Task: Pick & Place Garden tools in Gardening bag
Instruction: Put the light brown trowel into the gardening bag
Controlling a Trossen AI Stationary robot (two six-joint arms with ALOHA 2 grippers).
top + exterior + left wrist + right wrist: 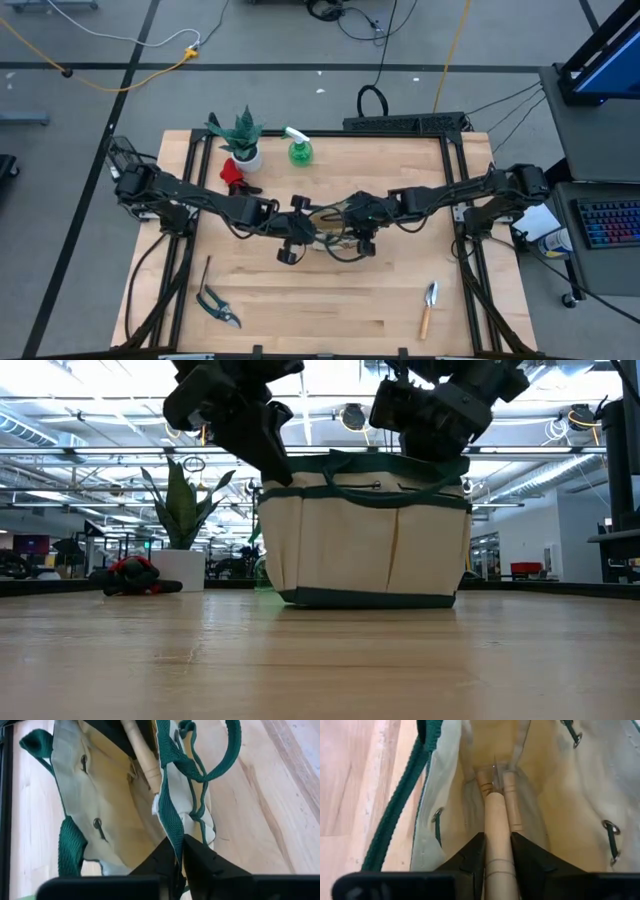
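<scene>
A lab: open industrial ceiling [330,455], floor cables [120,60], keyboard [608,222].

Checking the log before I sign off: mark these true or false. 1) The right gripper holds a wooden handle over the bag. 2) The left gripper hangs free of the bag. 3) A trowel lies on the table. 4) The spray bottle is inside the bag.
1) True: the right gripper is shut on a wooden handle inside the gardening bag.
2) False: the left gripper pinches the bag's green rim.
3) True: a trowel lies on the table.
4) False: the spray bottle stands beside the potted plant.
</scene>
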